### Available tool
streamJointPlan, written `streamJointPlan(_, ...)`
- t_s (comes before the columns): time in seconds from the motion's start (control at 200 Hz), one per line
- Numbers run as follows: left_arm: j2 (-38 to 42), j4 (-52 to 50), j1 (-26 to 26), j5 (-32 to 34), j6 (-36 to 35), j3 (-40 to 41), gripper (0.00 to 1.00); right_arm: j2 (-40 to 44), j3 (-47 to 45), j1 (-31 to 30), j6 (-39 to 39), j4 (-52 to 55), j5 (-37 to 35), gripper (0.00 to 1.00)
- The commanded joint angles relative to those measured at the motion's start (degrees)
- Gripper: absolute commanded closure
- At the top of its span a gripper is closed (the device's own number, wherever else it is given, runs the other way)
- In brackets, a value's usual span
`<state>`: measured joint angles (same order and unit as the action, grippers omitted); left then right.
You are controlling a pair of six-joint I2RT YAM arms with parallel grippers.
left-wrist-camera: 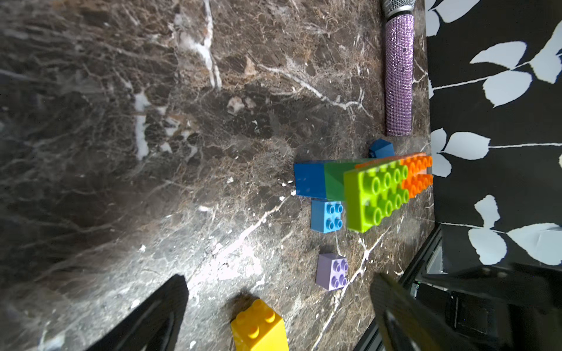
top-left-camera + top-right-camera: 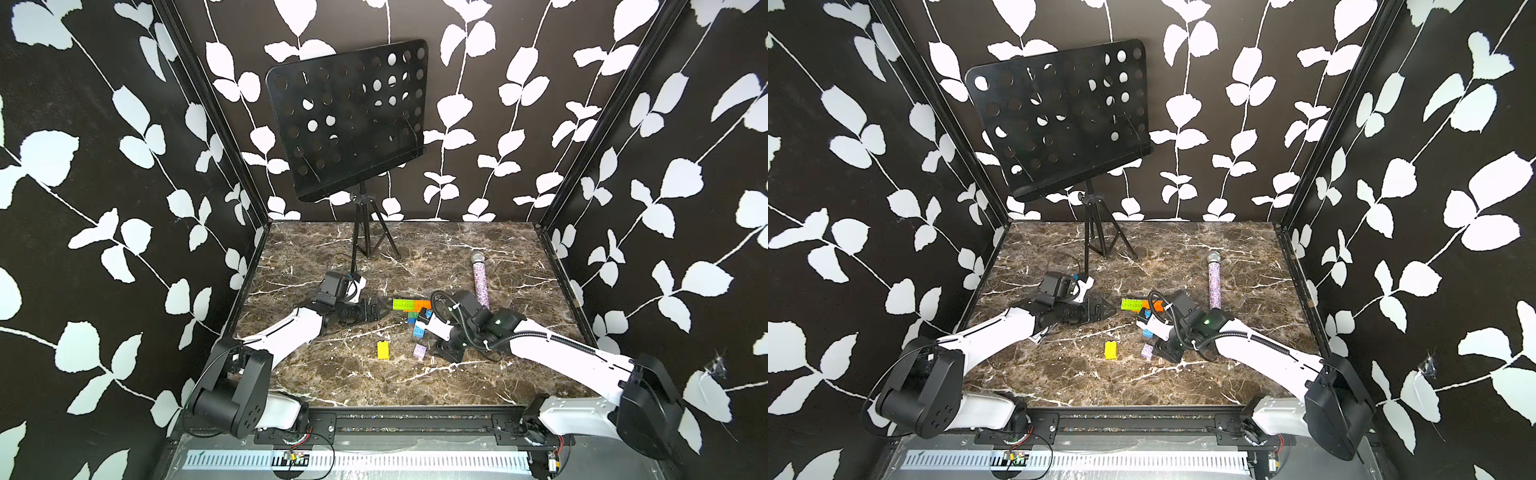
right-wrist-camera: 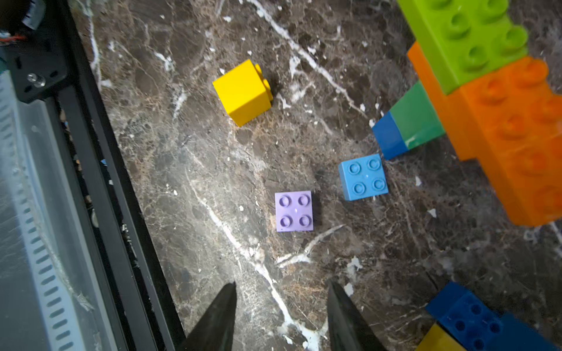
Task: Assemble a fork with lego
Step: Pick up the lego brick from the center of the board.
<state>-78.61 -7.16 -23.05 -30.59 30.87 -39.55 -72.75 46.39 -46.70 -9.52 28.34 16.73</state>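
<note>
— Where is the fork from where you sit?
— I see the fork [image 2: 405,304] standing upright on the marble tabletop [image 2: 332,382], between my two arms. It has a lime brick on an orange crossbar, with a green-and-blue stem running off it. A light-blue brick [image 3: 363,177] sits just beside the stem's end. A lilac brick [image 3: 294,211] lies near that one and a yellow brick [image 3: 243,92] farther off, none of them touching. A dark-blue brick [image 3: 468,319] lies close to my right arm's fingers.
— And the hands?
— My left gripper [image 1: 279,301] stands wide with nothing in it, pointing toward the fork. My right gripper [image 3: 282,285] has its jaws partly apart over bare marble, holding nothing.
— The room?
— A glittery pink microphone [image 2: 480,276] lies just beyond the fork. A black perforated music stand [image 2: 349,120] stands at the back. Black walls [image 2: 83,187] with white leaves close in three sides.
</note>
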Motion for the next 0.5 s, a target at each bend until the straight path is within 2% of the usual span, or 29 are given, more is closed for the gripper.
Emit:
streamJointPlan(0.0,2.76,2.17,0.29,0.40,0.75,2.55,0.04,1.20,-2.08,-1.40,5.64,-5.72,-4.82,0.50)
streamJointPlan(0.215,4.37,1.36,0.28,1.97,1.11,5.07,0.05,-2.98,-0.64,-2.93,5.30,-5.98,-4.86,0.44)
streamJointPlan(0.495,4.56,0.88,0.28,2.82,1.91,5.79,0.05,-10.21,4.45,-3.53,4.29,-1.40,-4.75,0.43)
